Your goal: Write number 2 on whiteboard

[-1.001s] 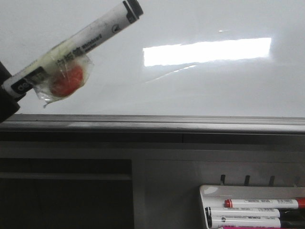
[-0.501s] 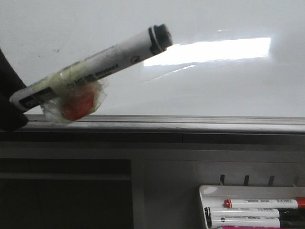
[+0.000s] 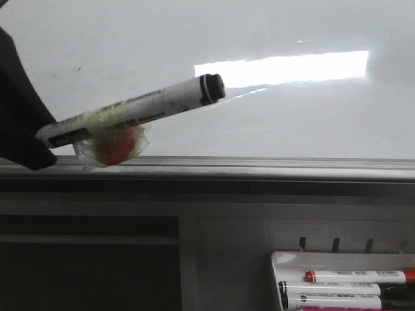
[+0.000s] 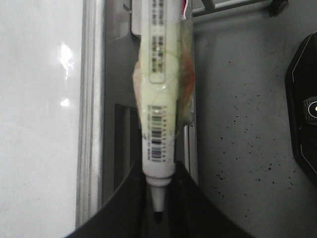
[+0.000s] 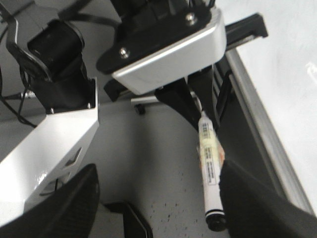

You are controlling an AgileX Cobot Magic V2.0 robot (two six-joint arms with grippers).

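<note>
The left gripper (image 4: 157,208) is clamped on a taped marker (image 3: 133,111) (cap off), slanting before the whiteboard (image 3: 292,39), above its rail (image 3: 259,167).

The right gripper's state cannot be told.

A white marker (image 3: 142,107) with a black tail end slants across the left of the front view, yellowish tape round its barrel. Bound under it is an orange-red lump (image 3: 115,146) in clear film, perhaps a magnet. At lower right a white tray (image 3: 285,258) holds a red-capped marker (image 3: 356,276) above two black-capped ones (image 3: 331,288), below three small dark hooks (image 3: 336,244). A dark recess (image 3: 84,265) fills the lower left.
</note>
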